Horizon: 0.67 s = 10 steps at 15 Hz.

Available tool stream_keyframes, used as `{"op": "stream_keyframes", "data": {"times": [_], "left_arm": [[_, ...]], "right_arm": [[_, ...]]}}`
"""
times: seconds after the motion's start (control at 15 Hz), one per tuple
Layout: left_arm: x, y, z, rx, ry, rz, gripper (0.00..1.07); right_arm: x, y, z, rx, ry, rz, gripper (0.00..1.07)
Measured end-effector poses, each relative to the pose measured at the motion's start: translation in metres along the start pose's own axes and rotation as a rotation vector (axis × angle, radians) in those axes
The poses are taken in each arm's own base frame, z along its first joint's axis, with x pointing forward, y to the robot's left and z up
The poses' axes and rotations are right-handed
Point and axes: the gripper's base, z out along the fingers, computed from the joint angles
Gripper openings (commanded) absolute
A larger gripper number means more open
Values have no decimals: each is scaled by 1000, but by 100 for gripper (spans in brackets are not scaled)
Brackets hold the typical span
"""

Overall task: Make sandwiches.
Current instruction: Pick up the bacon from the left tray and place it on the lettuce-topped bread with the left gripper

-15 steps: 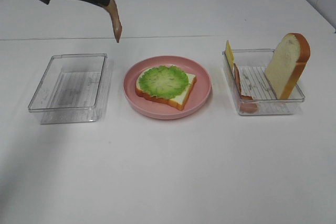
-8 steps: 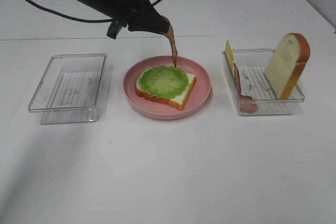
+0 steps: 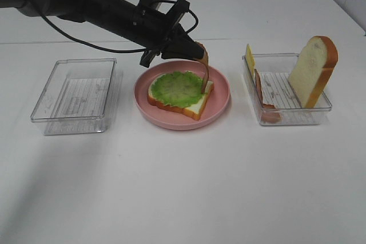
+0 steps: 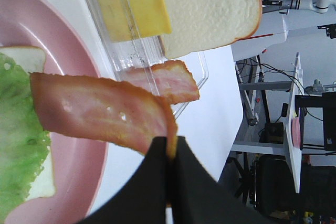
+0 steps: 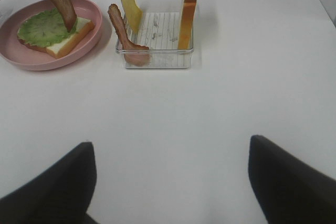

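Left gripper (image 3: 198, 50) jaws pinched shut on the top end of one bacon strip (image 3: 204, 72); the left wrist view shows the two fingers (image 4: 157, 182) pressed together with the strip's edge between them. The strip hangs down, and its free end looks to be just touching the lettuce leaf (image 3: 178, 88) near the edge on the right-tray side. A second ago the arm was far back over the table behind the left tray (image 3: 35, 115) with the strip dangling in air. Half a second ago it was over the plate's far rim, so the carry is done and placement has begun. The lettuce sits on the bottom bread slice (image 3: 195, 110), on the pink plate (image 3: 171, 123). The strip lands off-centre, so my guess is it needs laying back across the leaf before release, or it will hang over the crust. Still in the right tray (image 3: 291, 119): second bacon strip (image 3: 260, 92), cheese slice (image 3: 249, 58), and the top bread slice (image 3: 311, 72) standing on edge. Right gripper (image 5: 170, 145) is spread wide, empty, high over bare table, well clear of the plate. Roughly half the stack is built
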Motion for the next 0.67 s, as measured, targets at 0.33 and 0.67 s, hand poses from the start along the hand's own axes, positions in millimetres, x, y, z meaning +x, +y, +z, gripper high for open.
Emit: {"op": "stream_keyframes", "data": {"times": [0.33, 0.67], "left_arm": [[-4, 16, -15, -72, 4, 33, 0], [-5, 33, -27, -182, 27, 50, 0]], "right_arm": [[0, 0, 0, 0, 0, 0, 77], [0, 0, 0, 0, 0, 0, 77]]}}
